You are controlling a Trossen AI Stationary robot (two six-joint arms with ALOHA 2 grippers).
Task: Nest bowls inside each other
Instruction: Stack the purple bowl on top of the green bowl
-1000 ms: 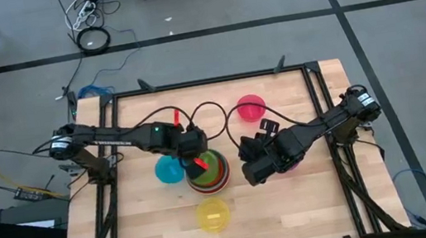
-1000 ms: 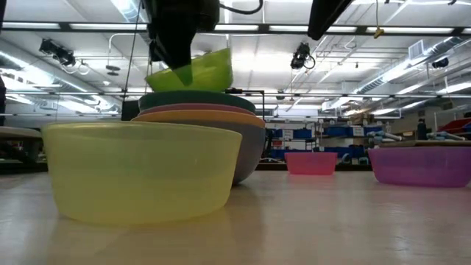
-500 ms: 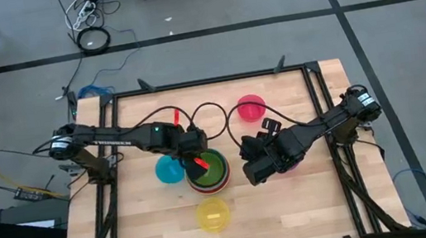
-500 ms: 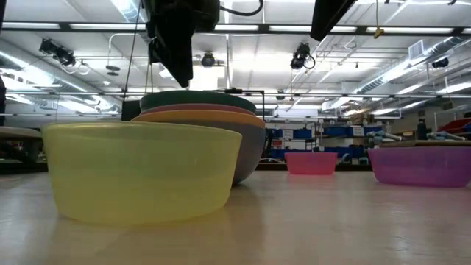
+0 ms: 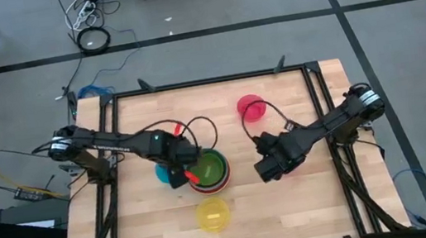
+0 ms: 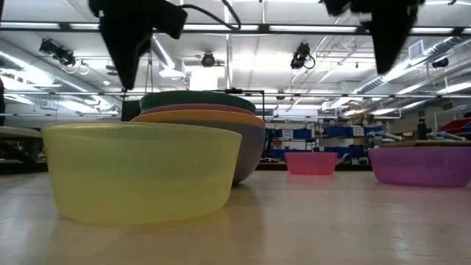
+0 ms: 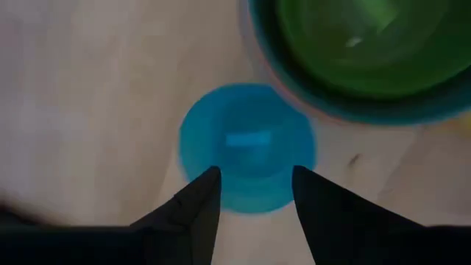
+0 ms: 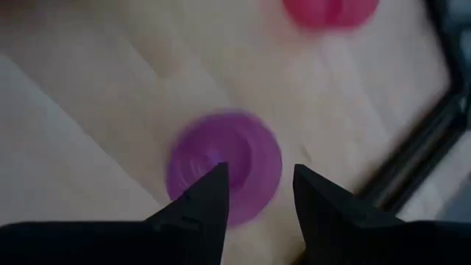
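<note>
Green bowl (image 5: pixel 211 168) innermost in the nested stack (image 5: pixel 222 182).

Green bowl (image 5: pixel 211 167) tops stack; blue bowl (image 7: pixel 248 147); purple bowl (image 8: pixel 224 165); yellow bowl (image 5: pixel 213 214); pink bowl (image 5: pixel 251 108).

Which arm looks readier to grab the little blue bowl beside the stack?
The left one, probably. The left gripper hangs open right above the blue bowl, next to the stack. The right gripper is over the purple bowl, across the table.

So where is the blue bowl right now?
The blue bowl sits on the table just left of the nested stack, under the left gripper.
</note>
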